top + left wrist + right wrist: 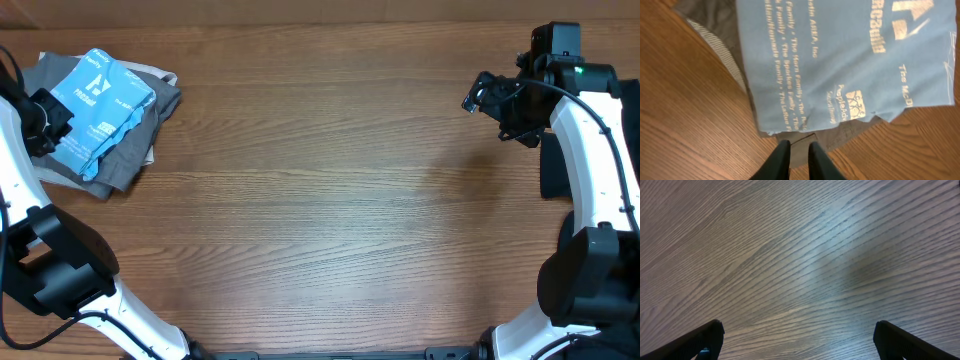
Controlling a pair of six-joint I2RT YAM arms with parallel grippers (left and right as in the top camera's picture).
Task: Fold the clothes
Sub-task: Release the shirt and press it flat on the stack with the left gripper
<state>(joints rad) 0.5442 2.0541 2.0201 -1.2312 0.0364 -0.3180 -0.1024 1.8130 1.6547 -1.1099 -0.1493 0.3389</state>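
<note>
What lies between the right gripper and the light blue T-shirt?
Overhead view: the grey garment under the T-shirt sticks out, then bare table to the right gripper.

The light blue T-shirt (850, 60) is showing small white print in the left wrist view. Lines are reading "The Horn Family", "The Sparkes Family" and "ASEA, Inc". A logo is reading "PeopleAdv…", and "The McD…" is running off the edge. Overhead, the print is staying unreadable.
</note>
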